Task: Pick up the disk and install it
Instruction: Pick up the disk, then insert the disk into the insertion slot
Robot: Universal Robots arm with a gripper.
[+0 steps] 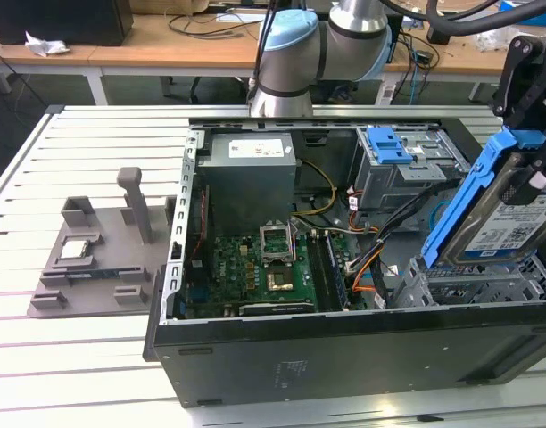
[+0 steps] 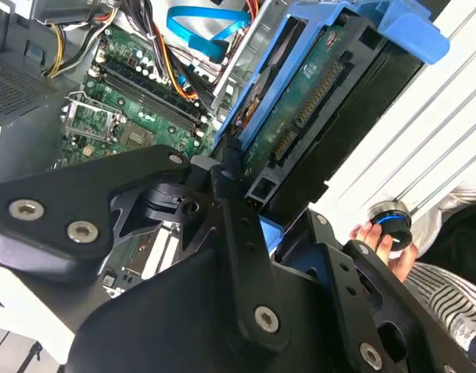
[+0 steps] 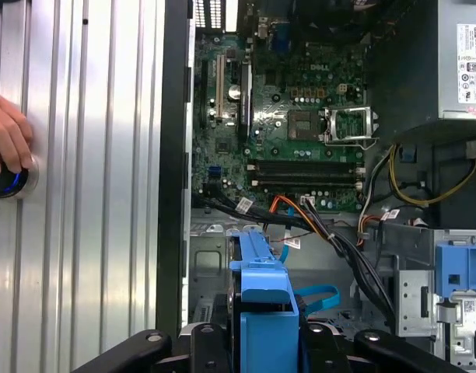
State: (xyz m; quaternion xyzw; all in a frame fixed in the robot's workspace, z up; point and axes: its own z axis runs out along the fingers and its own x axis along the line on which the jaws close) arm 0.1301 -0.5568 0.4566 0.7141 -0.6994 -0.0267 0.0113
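The disk (image 1: 503, 227), a silver-grey drive with a blue-and-white label in a blue carrier bracket (image 1: 474, 192), hangs steeply tilted over the metal drive cage (image 1: 469, 287) at the exterior view's right end of the open computer case. My black gripper (image 1: 533, 174) is shut on its upper end. In the second wrist view the disk's green circuit-board underside (image 2: 316, 101) faces the camera, with the gripper (image 2: 257, 214) clamped on the blue carrier. In the first wrist view the carrier's blue edge (image 3: 261, 291) sticks out from between the gripper's fingers (image 3: 265, 338), above the case floor.
The open case (image 1: 344, 343) holds a motherboard (image 1: 264, 267), a grey power supply (image 1: 251, 169), loose cables (image 1: 367, 259) and a blue latch plate (image 1: 389, 143). A grey fixture (image 1: 95, 259) with a small chip lies at the exterior view's left. A person's hand (image 3: 5, 148) rests on a round button beside the case.
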